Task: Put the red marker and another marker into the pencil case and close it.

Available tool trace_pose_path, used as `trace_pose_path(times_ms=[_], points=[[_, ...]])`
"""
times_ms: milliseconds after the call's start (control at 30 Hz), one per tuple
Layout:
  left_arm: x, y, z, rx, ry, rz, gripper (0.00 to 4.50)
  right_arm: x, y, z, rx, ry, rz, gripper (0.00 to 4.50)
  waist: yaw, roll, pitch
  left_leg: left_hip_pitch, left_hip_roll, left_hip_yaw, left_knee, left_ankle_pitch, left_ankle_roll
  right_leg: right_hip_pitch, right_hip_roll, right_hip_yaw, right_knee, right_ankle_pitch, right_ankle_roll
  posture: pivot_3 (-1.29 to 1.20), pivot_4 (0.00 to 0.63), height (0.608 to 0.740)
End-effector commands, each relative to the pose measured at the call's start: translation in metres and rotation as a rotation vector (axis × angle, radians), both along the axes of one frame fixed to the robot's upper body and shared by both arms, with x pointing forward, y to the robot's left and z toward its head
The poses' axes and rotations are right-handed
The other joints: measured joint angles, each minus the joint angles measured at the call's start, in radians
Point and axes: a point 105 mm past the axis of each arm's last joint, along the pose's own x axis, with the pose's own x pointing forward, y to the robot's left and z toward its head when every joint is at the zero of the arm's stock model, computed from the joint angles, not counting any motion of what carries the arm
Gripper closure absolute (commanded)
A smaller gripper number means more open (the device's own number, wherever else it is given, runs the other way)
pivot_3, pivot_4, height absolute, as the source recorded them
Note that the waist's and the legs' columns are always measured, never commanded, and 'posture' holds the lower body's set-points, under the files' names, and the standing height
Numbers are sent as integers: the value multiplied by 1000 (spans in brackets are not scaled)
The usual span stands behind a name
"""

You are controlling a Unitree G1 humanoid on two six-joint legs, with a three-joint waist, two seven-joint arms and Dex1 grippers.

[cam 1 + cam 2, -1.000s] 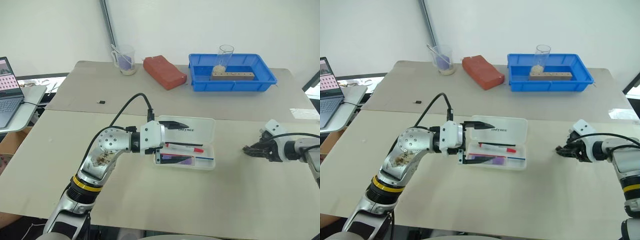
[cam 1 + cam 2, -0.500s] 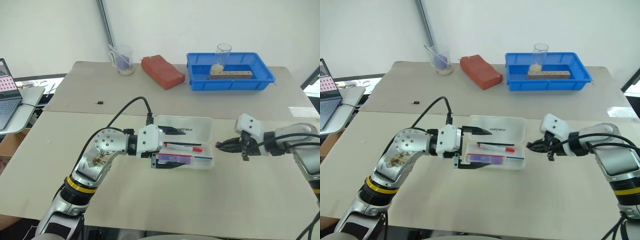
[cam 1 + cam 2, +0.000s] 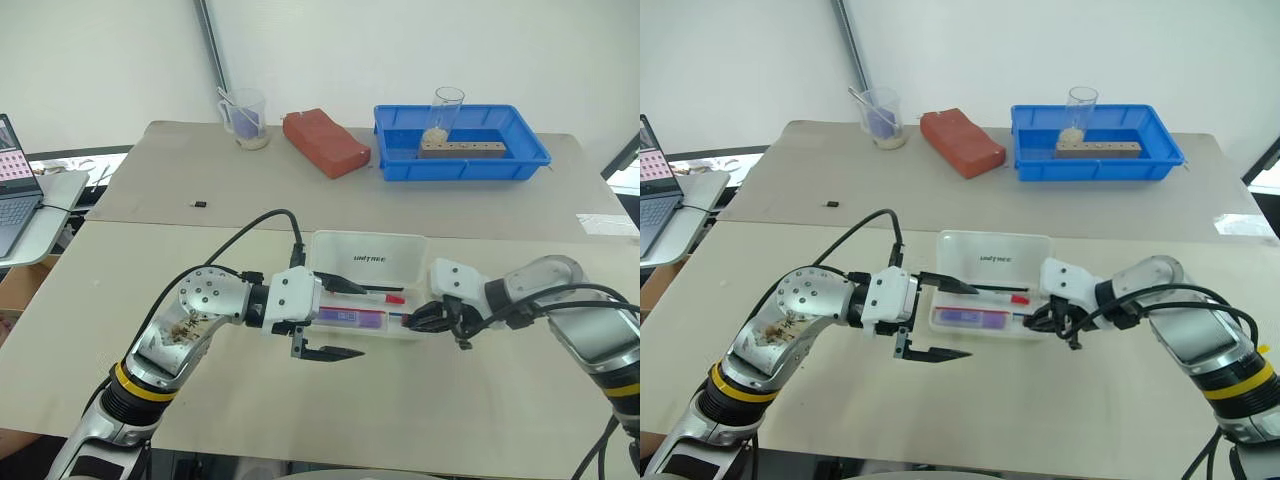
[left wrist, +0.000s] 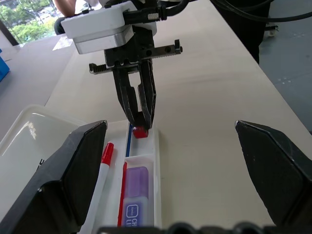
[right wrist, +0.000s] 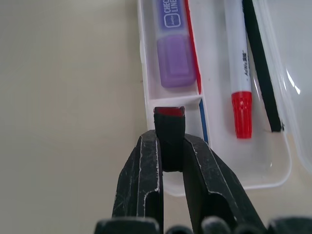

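1. Eye view: open pencil case [image 3: 368, 262] on the table [image 3: 480, 400]; left gripper [image 3: 325, 318] spread wide at its near-left edge.
2. Left wrist view: red marker [image 4: 100, 171] and purple highlighter [image 4: 136, 192] lie inside.
3. Right wrist view: right gripper [image 5: 168, 144] clenched on a small red-tipped black piece [image 5: 169, 131] over the case's end.

You see the pencil case [image 3: 368, 262] lying open on the desk [image 3: 480, 390], lid back. Inside it, the red marker [image 5: 241, 73] lies flat beside the purple highlighter [image 5: 173, 48].

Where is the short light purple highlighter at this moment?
The short light purple highlighter lies inside the open white translucent pencil case, in its front compartment, beside the red-capped white marker.
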Motion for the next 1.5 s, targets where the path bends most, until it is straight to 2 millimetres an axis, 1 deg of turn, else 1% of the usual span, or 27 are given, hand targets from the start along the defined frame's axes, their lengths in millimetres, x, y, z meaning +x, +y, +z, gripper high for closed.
trace_pose_path(times_ms=[33,167,233,300,333,400,433,467,500,533,567,600,633,667,700,767,867,900,1000,1133,1233,1400,1467,1500], points=[[-3,0,10,-24,-30,-2,0,5,2,6,9,-33,7,2897,3,0,0,0,0,0,0,0,0,0,0,0,0,0,0,0,150,740],[-5,2,7,-2,-9,4,0,7,1,7,12,-39,2,1487,3,0,0,0,0,0,0,0,0,0,0,0,0,0,0,0,150,740],[-4,8,-1,39,21,9,0,7,-2,10,12,-49,-7,816,1,0,0,0,0,0,0,0,0,0,0,0,0,0,0,0,150,740],[0,17,-6,71,51,39,0,7,-4,18,37,-63,-30,156,1,0,0,0,0,0,0,0,0,0,0,0,0,0,0,0,150,740],[4,23,-6,78,71,67,0,7,-4,26,66,-67,-57,71,1,0,0,0,0,0,0,0,0,0,0,0,0,0,-1,0,150,740],[34,40,2,37,97,225,0,2,-1,51,197,-82,-123,71,2,0,0,0,0,0,-1,0,0,0,0,0,0,0,-1,0,150,740],[45,45,5,14,102,278,0,-1,0,58,239,-84,-143,71,5,-1,1,0,0,0,-1,0,0,0,0,0,1,0,-1,0,150,740],[64,51,11,-41,115,370,0,-3,2,66,277,-101,-163,71,7,-1,1,0,0,-1,0,0,0,0,0,-1,1,0,-1,0,150,740],[75,55,15,-77,126,425,0,-5,3,71,297,-112,-177,71,8,-1,1,0,0,-2,0,0,0,0,0,-2,1,0,0,0,150,740],[93,61,21,-132,127,507,257,-6,5,76,317,-139,-200,24,10,-1,0,0,0,-3,0,0,0,0,0,-3,2,0,0,0,150,740],[105,65,25,-169,129,560,552,-6,6,80,330,-156,-217,0,11,-2,-1,0,0,-3,0,0,0,0,0,-3,1,-1,1,0,150,740],[121,69,29,-212,153,629,831,-5,7,86,355,-185,-250,0,11,-2,-1,0,0,-3,0,0,0,0,0,-2,1,-1,1,0,150,740],[132,71,32,-239,173,673,1201,-5,8,91,371,-204,-273,0,12,-2,-1,0,-1,-3,0,0,0,1,0,-2,1,-1,1,0,150,740],[144,70,35,-277,198,714,1682,-3,9,97,396,-231,-297,0,11,-3,0,0,-1,-3,0,0,0,1,0,-2,1,-1,1,0,150,740],[156,69,36,-304,218,756,1922,-1,11,102,419,-256,-320,0,11,-3,0,-2,-1,-3,0,0,0,0,0,-2,1,-1,1,0,150,740],[172,63,34,-327,250,800,2821,2,13,107,443,-288,-349,0,12,-3,0,-2,-1,-3,0,0,0,0,0,-2,1,0,0,0,150,740],[187,52,22,-287,301,821,4263,2,18,112,463,-306,-366,0,10,-3,0,-2,-2,-3,0,0,0,-1,0,-2,1,0,0,0,150,740],[190,49,17,-265,321,825,4395,0,20,116,471,-309,-364,0,9,-3,0,-2,-2,-4,-1,0,0,-1,0,-2,1,0,0,0,150,740],[194,41,6,-203,369,796,4395,-7,27,124,494,-306,-340,0,1,-3,0,-2,-2,-4,-2,0,0,-2,1,-2,1,0,0,0,150,740],[187,24,-7,-126,478,696,4395,-16,38,132,508,-292,-292,0,0,-3,0,-2,-2,-4,-3,0,0,-3,1,-2,1,0,0,0,150,740],[177,17,-8,-96,527,611,4395,-16,39,138,511,-303,-297,0,-1,-3,0,-2,-2,-4,-3,0,0,-3,1,-2,1,0,0,0,150,740],[157,17,-4,-40,521,471,4395,-12,33,140,501,-311,-326,0,-2,-3,0,-3,-2,-4,-3,0,0,-3,1,-2,1,0,0,0,150,740],[144,17,-4,-6,521,399,4395,-11,31,139,490,-309,-332,0,-3,-2,0,-3,-2,-4,-3,0,0,-3,1,-2,1,0,-1,0,150,740],[133,16,-2,13,513,340,4395,-11,28,137,477,-302,-335,0,-3,-2,0,-3,-1,-4,-3,0,0,-3,1,-2,1,1,-1,0,150,740]])
